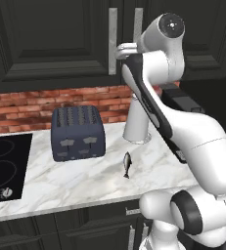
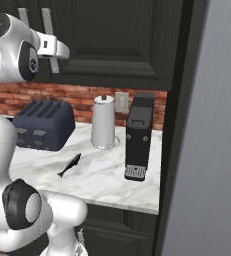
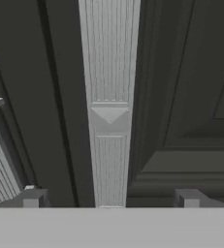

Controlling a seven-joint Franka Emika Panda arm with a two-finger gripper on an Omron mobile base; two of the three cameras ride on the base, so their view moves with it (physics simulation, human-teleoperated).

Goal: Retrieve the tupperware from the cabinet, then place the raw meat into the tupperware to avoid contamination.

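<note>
The dark upper cabinet (image 1: 56, 44) has both doors shut, so the tupperware is hidden. My gripper (image 3: 111, 198) is open, and its two fingertips (image 3: 33, 197) straddle the right door's silver bar handle (image 3: 109, 97) near its lower end. From the base, the hand (image 1: 125, 50) is raised up against the handles (image 1: 113, 41); it also appears in the right base view (image 2: 54, 48). The raw meat, a small dark fish (image 1: 127, 164), lies on the marble counter (image 1: 60, 180) in front of the toaster, also seen from the right (image 2: 69, 165).
A dark blue toaster (image 1: 78, 132) stands at the counter's back. A white paper-towel roll (image 2: 103, 122) and a black coffee machine (image 2: 138, 136) stand to its right. A black cooktop (image 1: 4, 166) lies at the left. A tall dark side panel (image 2: 179, 125) bounds the counter's right end.
</note>
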